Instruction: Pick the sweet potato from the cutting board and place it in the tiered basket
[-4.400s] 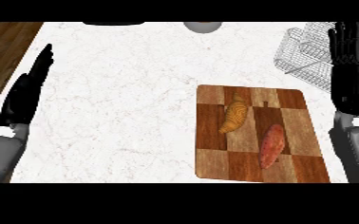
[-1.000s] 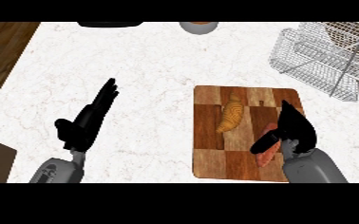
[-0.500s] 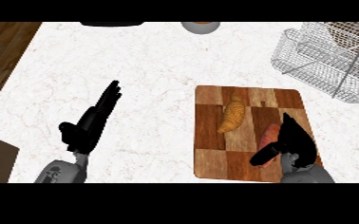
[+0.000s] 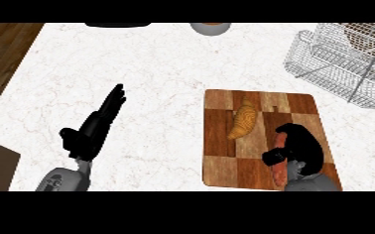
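The sweet potato (image 4: pixel 279 154) lies on the cutting board (image 4: pixel 219 129), at about five o'clock in the view, near the board's lower right part. The right hand (image 4: pixel 302 148) sits directly over it with fingers curled round it, thumb at its left side, hiding most of it. A croissant (image 4: pixel 243 120) rests on the same board, at eleven o'clock from the sweet potato and apart from the hand. The tiered basket (image 4: pixel 333 62) stands on the counter (image 4: pixel 147 69) at two o'clock, off the board. The left hand (image 4: pixel 95 126) rests at eight o'clock, fingers straight and together, holding nothing.
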### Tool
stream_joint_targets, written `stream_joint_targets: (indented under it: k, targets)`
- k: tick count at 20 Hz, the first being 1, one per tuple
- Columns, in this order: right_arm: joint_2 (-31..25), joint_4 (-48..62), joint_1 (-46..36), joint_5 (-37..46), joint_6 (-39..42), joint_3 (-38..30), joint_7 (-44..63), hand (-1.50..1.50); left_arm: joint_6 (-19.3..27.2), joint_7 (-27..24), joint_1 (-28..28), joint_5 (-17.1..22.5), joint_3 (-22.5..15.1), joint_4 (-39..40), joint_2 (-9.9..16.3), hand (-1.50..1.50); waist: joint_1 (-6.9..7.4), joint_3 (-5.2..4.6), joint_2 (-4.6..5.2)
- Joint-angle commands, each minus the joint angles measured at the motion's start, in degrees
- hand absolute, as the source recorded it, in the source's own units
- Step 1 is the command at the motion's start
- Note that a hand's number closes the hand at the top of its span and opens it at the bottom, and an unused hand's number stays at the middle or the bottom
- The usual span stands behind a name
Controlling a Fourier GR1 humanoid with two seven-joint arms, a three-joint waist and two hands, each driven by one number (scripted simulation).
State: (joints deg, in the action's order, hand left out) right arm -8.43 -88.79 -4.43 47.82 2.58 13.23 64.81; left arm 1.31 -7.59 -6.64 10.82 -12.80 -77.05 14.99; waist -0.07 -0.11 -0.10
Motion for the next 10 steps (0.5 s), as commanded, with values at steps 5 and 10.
stream_joint_targets:
  k: [5,10]
  targets:
    - [2.64,0.02,-0.19,5.95,-1.18,-2.08,1.4,1.5,-2.87,2.95,0.86,-0.99,3.04,-3.04,-0.01,0.0,0.14,0.11,0.05]
    - [-17.2,0.87,7.9,-5.04,3.41,-15.05,-22.51,1.5,0.72,0.29,1.55,-2.97,1.79,-0.04,-2.68,0.0,-1.66,0.25,-0.08]
